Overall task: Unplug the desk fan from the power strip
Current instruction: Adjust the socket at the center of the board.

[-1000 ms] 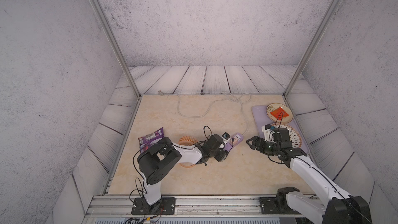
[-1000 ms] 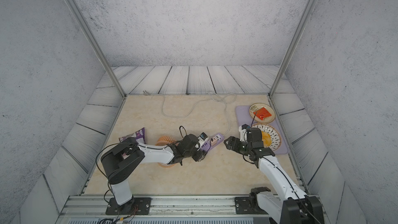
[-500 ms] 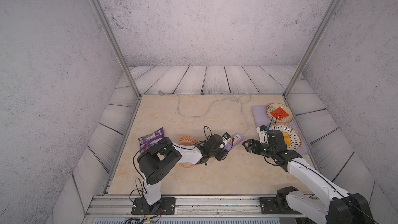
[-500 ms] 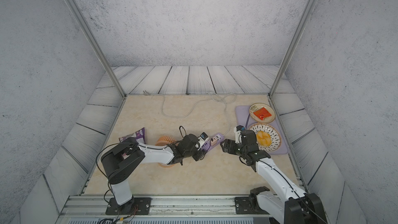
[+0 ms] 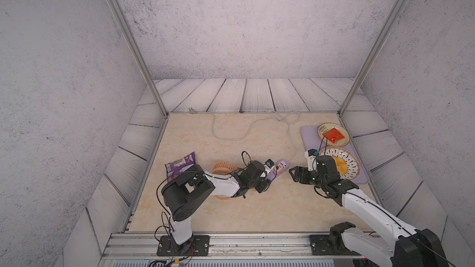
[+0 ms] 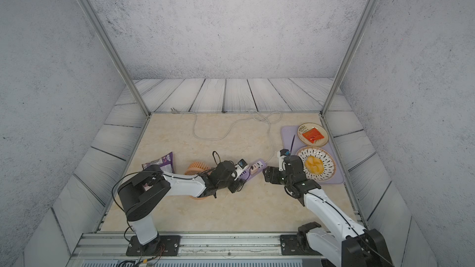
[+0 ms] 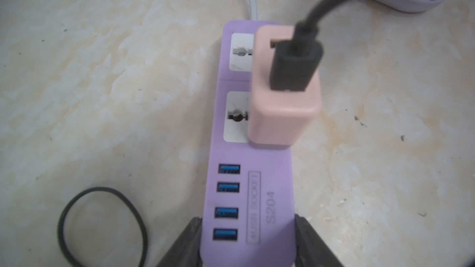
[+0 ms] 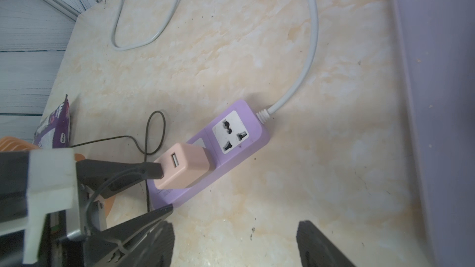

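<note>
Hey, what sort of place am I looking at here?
Probably a robot test cell, not a real room: two robot arms bolted to a metal rail, printed stone-look wall panels on aluminium posts, and a power strip laid out as a prop.

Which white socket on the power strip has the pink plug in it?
The USB-side socket, next to the USB ports; the cord-side socket stands empty.

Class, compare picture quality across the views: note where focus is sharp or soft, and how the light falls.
Left wrist view: hazy; the black connector near the lens is blurred, the power strip lettering soft, some corners dark. Right wrist view: crisper on the free socket; the mat lies dim. In both top views: even, diffuse light, faint shadows.
</note>
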